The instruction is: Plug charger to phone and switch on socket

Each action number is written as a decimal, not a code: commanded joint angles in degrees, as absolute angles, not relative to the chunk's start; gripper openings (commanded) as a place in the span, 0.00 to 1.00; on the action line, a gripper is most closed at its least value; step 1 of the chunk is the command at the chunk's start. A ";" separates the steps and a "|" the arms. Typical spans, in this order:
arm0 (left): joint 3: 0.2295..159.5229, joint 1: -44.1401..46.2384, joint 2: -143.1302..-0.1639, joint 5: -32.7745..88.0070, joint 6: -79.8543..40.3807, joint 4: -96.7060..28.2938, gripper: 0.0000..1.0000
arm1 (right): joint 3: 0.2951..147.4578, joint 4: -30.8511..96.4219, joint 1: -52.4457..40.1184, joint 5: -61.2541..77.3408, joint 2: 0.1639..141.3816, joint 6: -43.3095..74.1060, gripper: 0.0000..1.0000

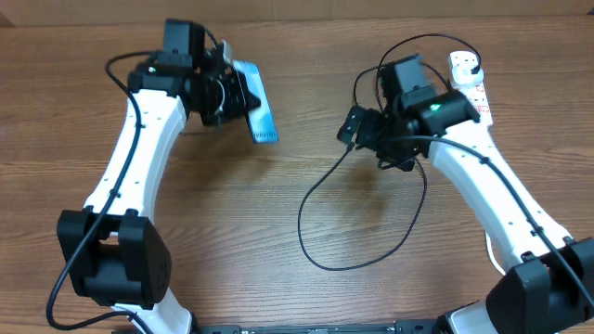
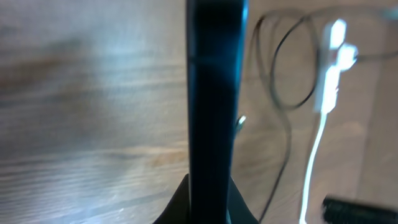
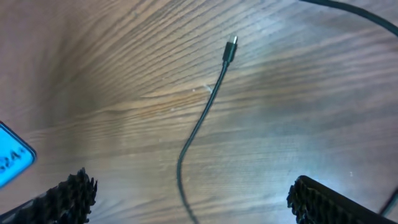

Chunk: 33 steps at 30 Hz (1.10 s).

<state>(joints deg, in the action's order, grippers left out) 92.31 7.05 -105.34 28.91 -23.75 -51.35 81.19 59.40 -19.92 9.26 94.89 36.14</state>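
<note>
Nearest the robot's bases, a long thin black charger cable (image 1: pixel 300 223) is lying in a wide loop on the brown wood-grain counter (image 1: pixel 232 232). Its small black connector tip (image 3: pixel 230 46) is resting bare on the wood, just ahead of the right pincer (image 1: pixel 354 126). That pincer's ridged black fingers (image 3: pixel 68 199) are standing wide apart and gripping nothing.

Across to the left, the left pincer (image 1: pixel 227 95) is clamping a slim smartphone with a bright blue screen (image 1: pixel 257 107), well apart from the connector tip. From the left wrist the smartphone is showing only as a dark upright edge.

Farthest away, at the right rear, a white oblong extension strip with red markings (image 1: pixel 469 82) is lying flat. Its thick white cord (image 2: pixel 314 155) is trailing off, and the black cable is arcing up towards it.
</note>
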 commanded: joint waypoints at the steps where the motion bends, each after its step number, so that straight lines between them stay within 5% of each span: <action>1: 90.37 7.66 -105.69 31.55 -15.64 -51.03 0.04 | 77.38 56.31 -20.88 5.13 94.35 34.20 1.00; 21: 86.59 12.56 -105.69 23.27 -10.31 -50.41 0.04 | 66.70 45.28 -20.95 11.88 98.59 29.54 0.98; 33: 86.59 12.56 -105.69 20.82 -12.95 -48.71 0.04 | 82.37 60.45 -20.93 10.48 103.68 23.73 0.88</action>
